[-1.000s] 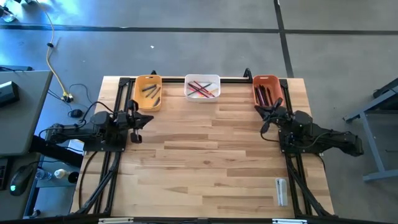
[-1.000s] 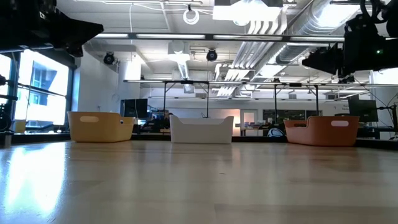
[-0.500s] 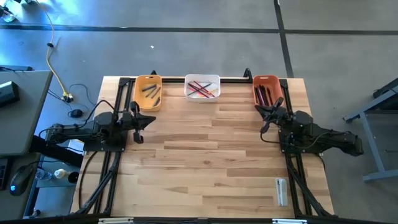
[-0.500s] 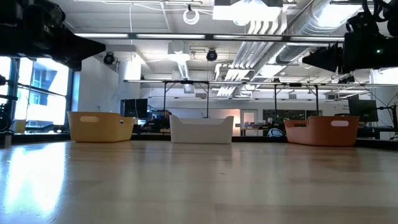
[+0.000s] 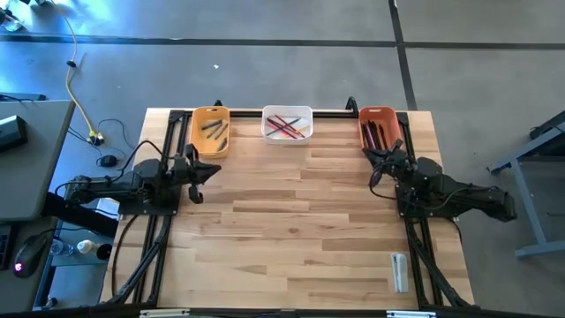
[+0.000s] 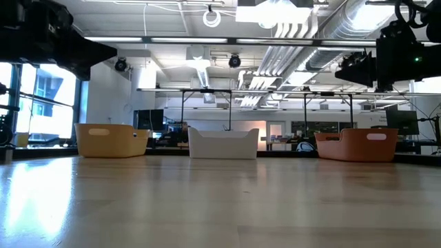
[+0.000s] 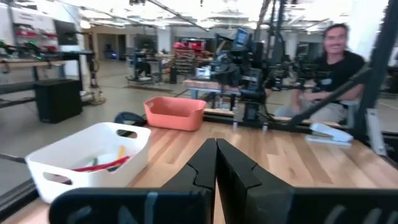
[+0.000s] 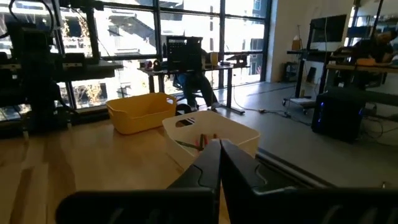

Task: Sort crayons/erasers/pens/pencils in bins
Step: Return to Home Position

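While white bin (image 5: 288, 109) holds pencils (image 5: 285, 125), yellow bin (image 5: 195, 132) holds crayons, red bin (image 5: 377, 110) holds pens (image 5: 213, 129).

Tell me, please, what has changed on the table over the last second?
The left gripper dropped lower and edged toward the middle of the table, then settled; the right gripper barely shifted. Both are shut, holding nothing; nothing was taken or released. The bins, pens and pencils stayed put.

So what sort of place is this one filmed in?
Probably an open-plan robotics lab or workshop: exposed ceiling ducts, desks with monitors by large windows, and a concrete floor around the wooden table.
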`<act>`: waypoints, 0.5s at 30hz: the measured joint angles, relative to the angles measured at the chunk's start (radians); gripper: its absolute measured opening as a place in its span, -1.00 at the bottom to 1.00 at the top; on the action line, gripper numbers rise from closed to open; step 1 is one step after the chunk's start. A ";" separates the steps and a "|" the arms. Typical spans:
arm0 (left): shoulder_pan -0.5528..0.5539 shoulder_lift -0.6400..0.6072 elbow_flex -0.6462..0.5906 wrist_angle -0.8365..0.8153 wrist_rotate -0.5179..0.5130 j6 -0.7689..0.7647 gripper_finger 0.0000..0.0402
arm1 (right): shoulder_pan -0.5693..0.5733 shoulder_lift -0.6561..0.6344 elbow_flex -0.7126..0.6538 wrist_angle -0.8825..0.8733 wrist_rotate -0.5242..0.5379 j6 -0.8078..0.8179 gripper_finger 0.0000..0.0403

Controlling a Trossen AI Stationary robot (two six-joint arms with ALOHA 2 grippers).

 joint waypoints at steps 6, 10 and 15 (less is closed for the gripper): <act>0.000 0.001 0.000 -0.045 0.036 0.006 -1.00 | 0.001 0.026 0.000 -0.001 -0.003 0.015 -1.00; 0.000 0.008 0.000 -0.045 0.036 0.015 -1.00 | 0.000 0.025 0.000 -0.001 -0.004 -0.098 -1.00; 0.000 0.008 0.000 -0.045 0.036 -0.026 -1.00 | 0.000 0.025 0.000 -0.001 -0.004 -0.139 -1.00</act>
